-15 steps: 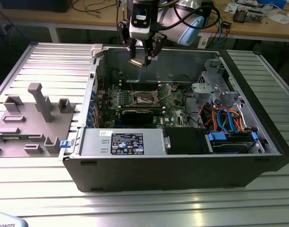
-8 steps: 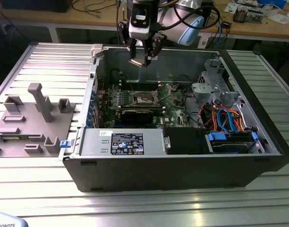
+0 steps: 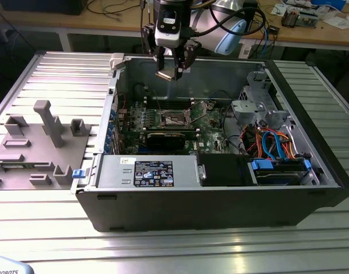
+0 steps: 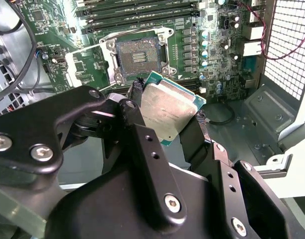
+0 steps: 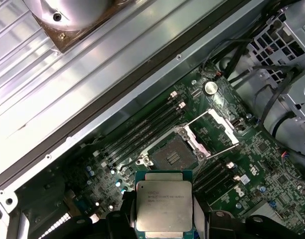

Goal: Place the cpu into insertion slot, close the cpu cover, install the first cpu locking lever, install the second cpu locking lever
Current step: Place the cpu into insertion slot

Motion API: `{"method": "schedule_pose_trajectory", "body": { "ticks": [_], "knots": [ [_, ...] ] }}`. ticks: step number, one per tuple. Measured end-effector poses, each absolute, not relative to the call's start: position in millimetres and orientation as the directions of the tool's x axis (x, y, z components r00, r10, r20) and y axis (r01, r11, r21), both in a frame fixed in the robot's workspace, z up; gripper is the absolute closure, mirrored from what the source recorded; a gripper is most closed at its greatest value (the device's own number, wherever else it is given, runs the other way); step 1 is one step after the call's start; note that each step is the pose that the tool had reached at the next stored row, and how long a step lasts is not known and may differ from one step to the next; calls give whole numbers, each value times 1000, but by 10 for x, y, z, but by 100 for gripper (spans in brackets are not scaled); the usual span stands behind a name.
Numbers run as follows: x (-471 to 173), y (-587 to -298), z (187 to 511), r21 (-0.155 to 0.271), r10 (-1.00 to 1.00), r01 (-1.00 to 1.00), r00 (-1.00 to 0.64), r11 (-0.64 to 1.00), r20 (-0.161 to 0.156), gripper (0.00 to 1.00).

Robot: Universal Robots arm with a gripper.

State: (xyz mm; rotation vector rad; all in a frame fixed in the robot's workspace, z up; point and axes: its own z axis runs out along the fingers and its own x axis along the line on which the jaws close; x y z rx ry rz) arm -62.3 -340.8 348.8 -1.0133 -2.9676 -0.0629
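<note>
My gripper (image 3: 174, 68) hangs above the back wall of the open computer case, shut on the cpu (image 3: 167, 75). In both wrist views the cpu (image 4: 167, 107) (image 5: 163, 206) is a pale tan-silver square on a green edge, pinched by its two sides between the black fingers (image 4: 200, 124). The bare insertion slot (image 4: 137, 55) (image 5: 172, 154) (image 3: 173, 118) lies open on the green motherboard, well below the chip. The cpu cover (image 5: 217, 128) (image 4: 76, 68), a silvery frame, stands swung open at one side of the slot. A thin wire locking lever (image 4: 95, 46) sticks out unlatched beside it.
The case's walls (image 3: 114, 97) ring the board. A grey drive cage (image 3: 257, 103) and blue and orange cables (image 3: 277, 142) take up the exterior view's right. A labelled power supply (image 3: 151, 171) lies along the front. A grey fixture block (image 3: 43, 142) stands outside on the ribbed table.
</note>
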Motion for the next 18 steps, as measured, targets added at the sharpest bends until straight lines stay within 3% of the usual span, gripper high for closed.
{"method": "schedule_pose_trajectory", "body": {
  "ticks": [18],
  "knots": [
    [-623, -3408, 3488, 36, 633, 633, -774, 773, 18, 45]
  ]
}}
